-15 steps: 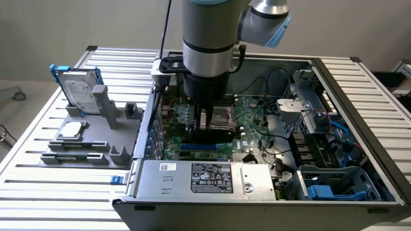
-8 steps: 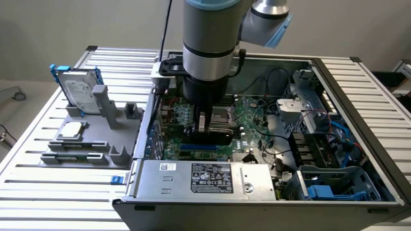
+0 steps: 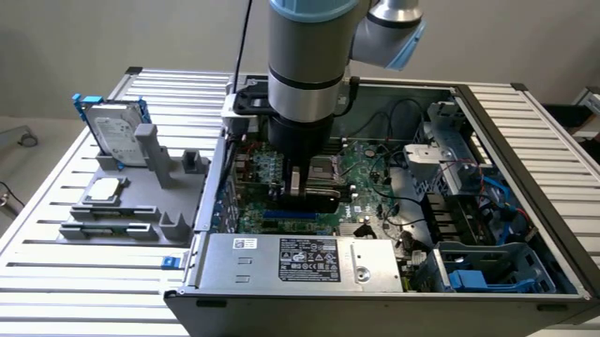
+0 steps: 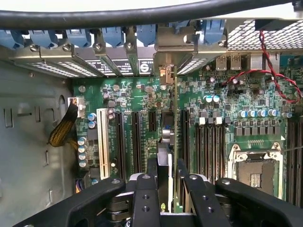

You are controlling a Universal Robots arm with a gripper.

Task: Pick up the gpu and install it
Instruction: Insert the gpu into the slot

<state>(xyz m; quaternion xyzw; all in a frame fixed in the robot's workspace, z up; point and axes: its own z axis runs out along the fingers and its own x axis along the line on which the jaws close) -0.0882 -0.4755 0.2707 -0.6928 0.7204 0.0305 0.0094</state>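
- Silver end bracket (image 4: 165, 52), at the gripper's (image 3: 298, 184) nine o'clock in the exterior view, could snag the case's rear wall (image 3: 216, 203).
- The gpu (image 4: 170, 127), clamped between the fingers (image 4: 152, 172), hangs edge-on over the motherboard (image 4: 132, 99) slots (not yet seated); any tilt would miss the slot.
- Black cables (image 3: 403, 207) at three o'clock may catch.

gpu (image 4: 166, 135) partly hidden behind tool (image 4: 166, 164), case (image 3: 281, 312) cut off

Grey tubular arm (image 3: 305, 63) with pale-blue joint caps (image 3: 398, 42), black cable (image 4: 118, 16), black screw-studded gripper (image 4: 166, 166)
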